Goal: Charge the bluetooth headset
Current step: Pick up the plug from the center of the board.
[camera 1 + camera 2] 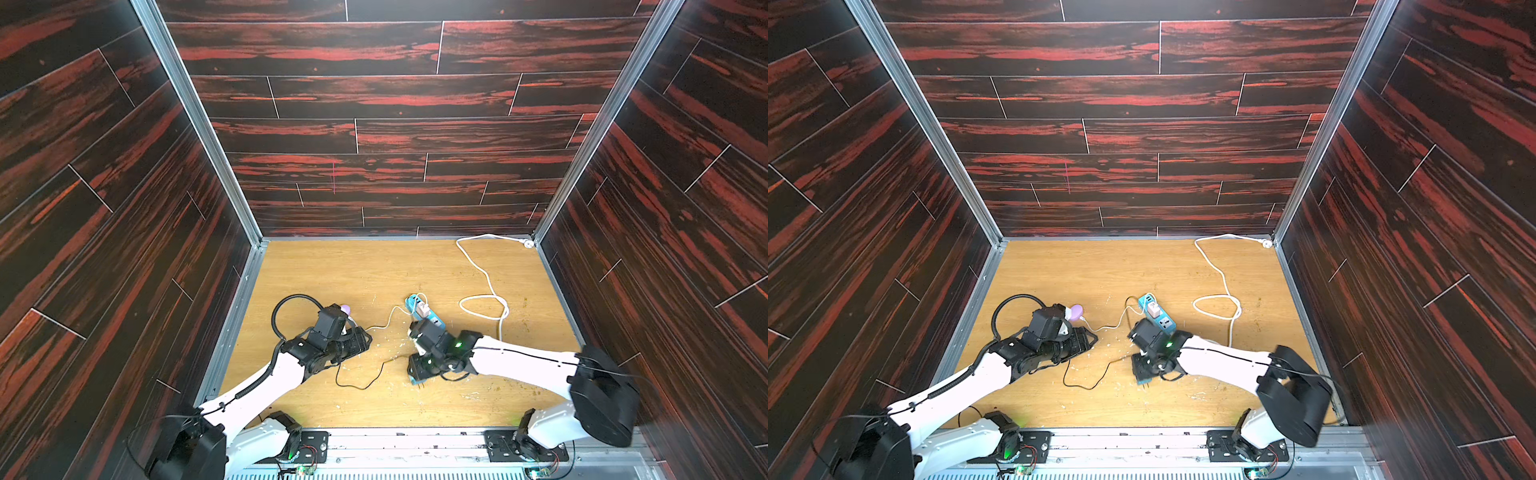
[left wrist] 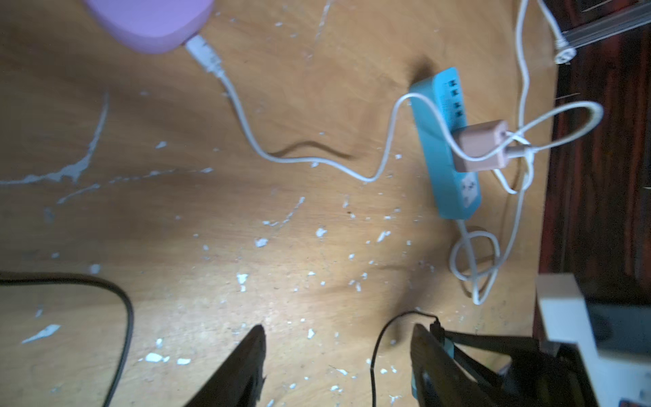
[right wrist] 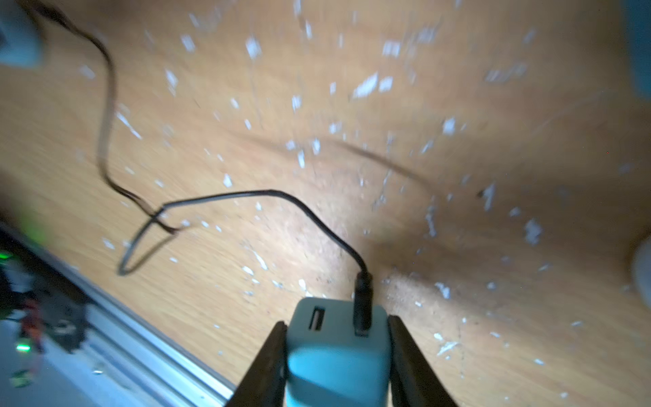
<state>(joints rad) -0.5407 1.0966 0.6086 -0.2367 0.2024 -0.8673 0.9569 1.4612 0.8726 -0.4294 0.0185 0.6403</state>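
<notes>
Though white-flecked, wooden tabletop (image 1: 353, 266), red-black walls (image 1: 374, 95).

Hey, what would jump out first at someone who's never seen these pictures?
The right gripper clamps a teal charger with a black cable plugged in, near the front of the table. Mid-table lies a blue power strip carrying a pink adapter, whose white cable runs to a lilac case by the open left gripper.

Purple case (image 1: 345, 308) sits mostly hidden behind my left wrist from above. My right wrist view is smeared, and the teal charger (image 3: 338, 352) is cropped at its edge.
</notes>
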